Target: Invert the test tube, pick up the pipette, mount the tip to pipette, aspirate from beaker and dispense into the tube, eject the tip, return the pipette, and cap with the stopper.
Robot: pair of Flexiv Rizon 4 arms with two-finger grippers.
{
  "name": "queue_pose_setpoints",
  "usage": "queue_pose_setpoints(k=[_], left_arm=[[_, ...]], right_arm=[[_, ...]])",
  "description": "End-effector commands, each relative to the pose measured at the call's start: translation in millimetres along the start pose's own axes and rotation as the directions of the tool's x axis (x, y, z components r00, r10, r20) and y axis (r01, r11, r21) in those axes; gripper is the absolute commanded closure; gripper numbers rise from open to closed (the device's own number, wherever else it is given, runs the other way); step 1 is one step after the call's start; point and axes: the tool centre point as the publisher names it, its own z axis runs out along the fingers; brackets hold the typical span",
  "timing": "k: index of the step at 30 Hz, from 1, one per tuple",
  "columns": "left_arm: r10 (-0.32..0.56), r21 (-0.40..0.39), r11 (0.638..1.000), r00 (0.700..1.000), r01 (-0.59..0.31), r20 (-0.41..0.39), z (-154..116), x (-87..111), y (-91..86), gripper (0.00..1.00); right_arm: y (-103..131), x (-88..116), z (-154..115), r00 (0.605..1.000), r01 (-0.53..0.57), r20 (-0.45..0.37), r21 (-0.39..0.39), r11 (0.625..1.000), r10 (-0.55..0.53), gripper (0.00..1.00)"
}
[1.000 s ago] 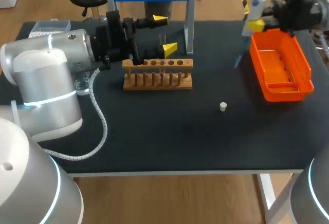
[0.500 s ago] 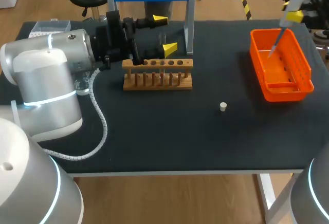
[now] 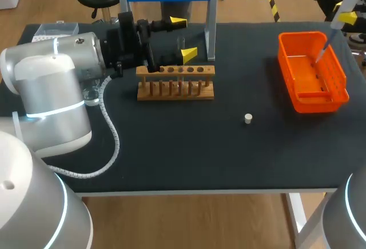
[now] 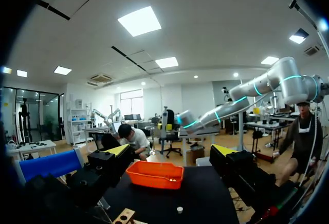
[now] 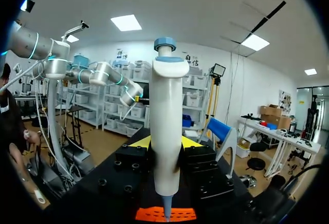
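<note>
- L gripper [image 3: 183, 37]: fingers apart, nothing clamped, just beside the wooden rack [image 3: 175, 83] (1), left of table centre. The tube is too faint for you to count.
- 1 stopper [image 3: 248, 118]: loose mid-table, so capping isn't done.
- 1 orange bin [image 3: 317, 105]: by the table's right edge.
- R gripper [image 5: 164, 143]: fingers clamped on the pipette [image 5: 167, 106] (1), above the bin's far end, w/ 1 tip [image 3: 323, 50] on. You're prob. at eject; pipette return + cap are left.

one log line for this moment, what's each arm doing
right tool: shut on pipette, above orange bin | left tool: open, by wooden rack | stopper: loose on table
</note>
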Motion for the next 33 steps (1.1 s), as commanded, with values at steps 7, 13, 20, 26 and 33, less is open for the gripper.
queue_pose_setpoints(k=[7,13,20,26,33], left_arm=[[0.001,0.002,1.0,1.0,-0.001,0.002,0.6,0.2,0.7,0.0],[0.001,0.002,1.0,1.0,-0.001,0.002,0.6,0.2,0.7,0.0],[0.001,0.002,1.0,1.0,-0.001,0.002,0.6,0.2,0.7,0.0],[0.001,0.002,1.0,1.0,-0.001,0.002,0.6,0.2,0.7,0.0],[0.001,0.002,1.0,1.0,-0.001,0.002,0.6,0.2,0.7,0.0]], right_arm=[[-11.8,-3.7,-15.3,0.997,-0.066,-0.051,-0.004,0.998,0.065,1.0],[-17.6,-2.6,-14.7,0.993,-0.108,-0.04,0.002,0.994,0.108,1.0],[-22.1,-2.2,-16.9,0.991,-0.127,-0.028,0.006,0.992,0.127,1.0],[-23.5,-2.7,-17.8,0.991,-0.132,-0.018,-0.001,0.991,0.132,1.0],[-24.2,-3.4,-17.3,0.991,-0.13,-0.013,0.0,0.992,0.13,1.0]])
